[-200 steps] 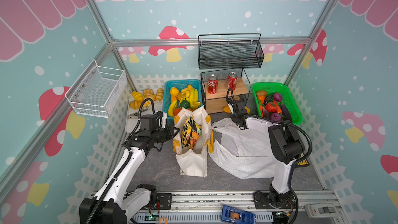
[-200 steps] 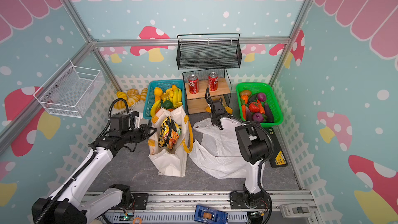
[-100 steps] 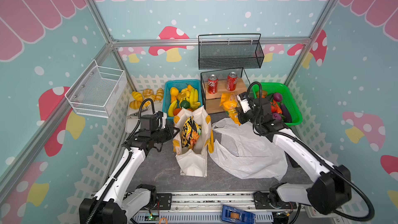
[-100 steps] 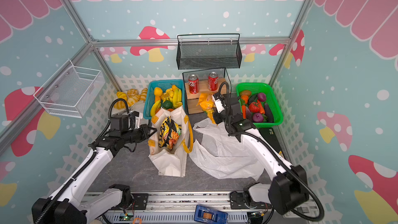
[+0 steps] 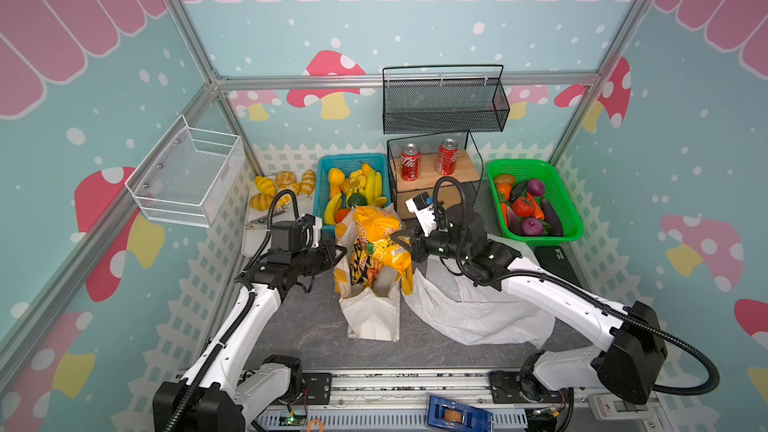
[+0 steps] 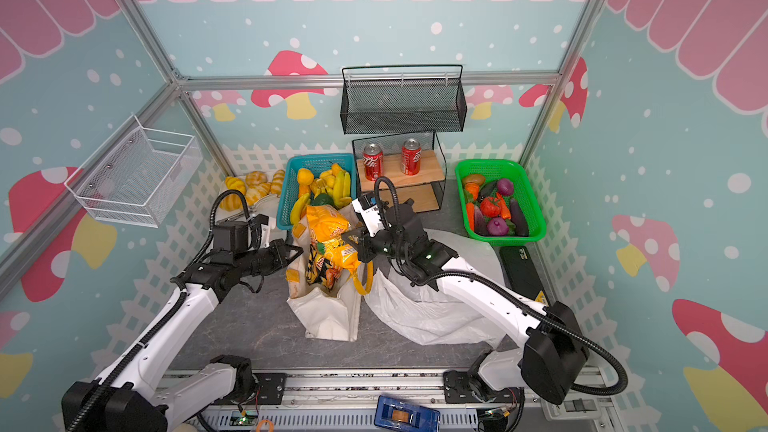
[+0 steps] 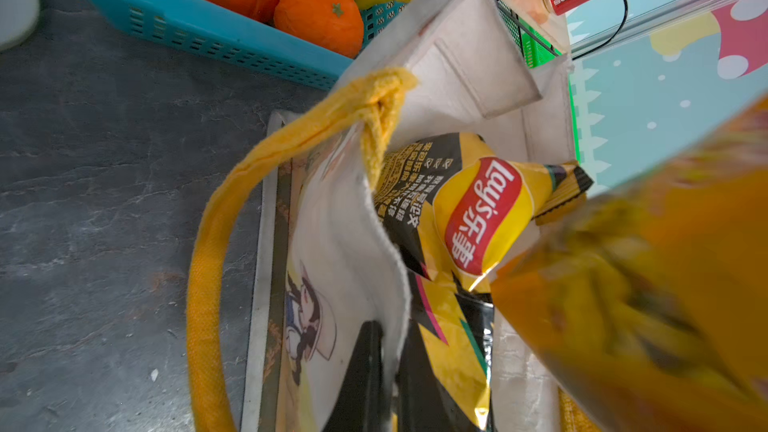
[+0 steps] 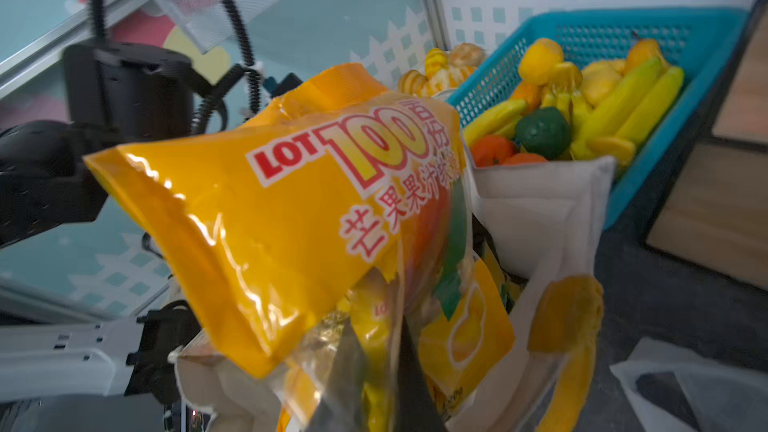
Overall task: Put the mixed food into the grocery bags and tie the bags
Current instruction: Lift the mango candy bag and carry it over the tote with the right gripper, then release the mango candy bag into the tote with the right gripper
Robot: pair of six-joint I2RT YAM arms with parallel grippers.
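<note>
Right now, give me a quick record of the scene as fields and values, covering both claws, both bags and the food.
left claw: shut on the rim of the canvas tote
right claw: shut on the orange-yellow packet, held over the tote's mouth
black-and-yellow packet: inside the tote
plastic bag: lying crumpled beside the tote
toy vegetables: in the green basket

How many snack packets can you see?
2. The black-and-yellow packet sits inside the canvas tote. The orange-yellow packet is pinched by the right gripper, above the tote's mouth. More could be hidden deeper in the tote.
</note>
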